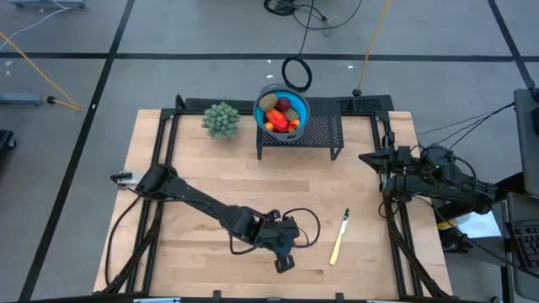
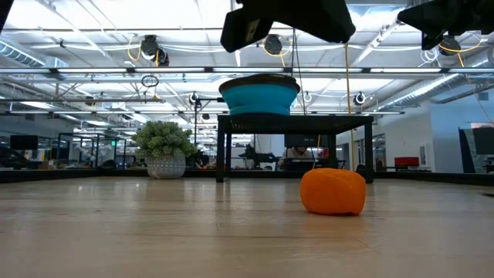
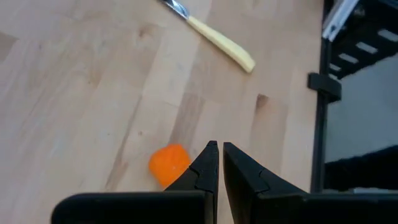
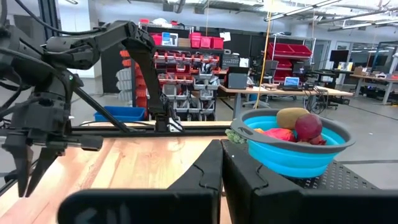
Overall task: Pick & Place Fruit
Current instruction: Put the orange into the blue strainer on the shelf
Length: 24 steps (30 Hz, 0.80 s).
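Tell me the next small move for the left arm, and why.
Probably open the left pincer and shift it sideways over the small orange toy fruit piece. Its jaws are shut and empty, and the piece lies on the wooden table well below the fingertips, not between them. The other fruit already sits in the round blue bowl. The right pincer waits shut at the table's edge.

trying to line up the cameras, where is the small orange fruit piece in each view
High view: not visible; the left gripper hangs over that part of the table.
Low view: small orange fruit piece on the wood, right of centre, foreground.
Left wrist view: on the table below the shut fingertips, not held.
Right wrist view: not in it.
Shared landmark: blue bowl on the black stand.
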{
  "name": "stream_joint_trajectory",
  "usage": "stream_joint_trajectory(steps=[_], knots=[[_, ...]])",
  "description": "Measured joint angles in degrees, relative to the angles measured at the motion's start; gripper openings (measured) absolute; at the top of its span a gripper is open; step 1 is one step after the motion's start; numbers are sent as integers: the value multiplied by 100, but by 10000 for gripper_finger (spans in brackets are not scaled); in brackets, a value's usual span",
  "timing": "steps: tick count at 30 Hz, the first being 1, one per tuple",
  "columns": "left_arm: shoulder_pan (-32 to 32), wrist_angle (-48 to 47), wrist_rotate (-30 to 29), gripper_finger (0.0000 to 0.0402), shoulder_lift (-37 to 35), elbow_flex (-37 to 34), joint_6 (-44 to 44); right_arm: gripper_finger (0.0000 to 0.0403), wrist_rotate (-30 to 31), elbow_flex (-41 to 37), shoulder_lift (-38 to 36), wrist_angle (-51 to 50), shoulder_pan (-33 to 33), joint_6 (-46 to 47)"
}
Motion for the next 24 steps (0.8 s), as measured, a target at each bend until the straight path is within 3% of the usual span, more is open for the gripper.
stream_joint_trajectory(steps=[8,11,24], knots=[[60,16,-198,23,89,-11,-268,0,0,0,0,-24,0,-2],[65,2,-196,44,116,-11,-402,0,0,0,0,-30,0,-36],[81,6,-434,258,114,-11,-830,0,0,0,0,-37,0,-151]])
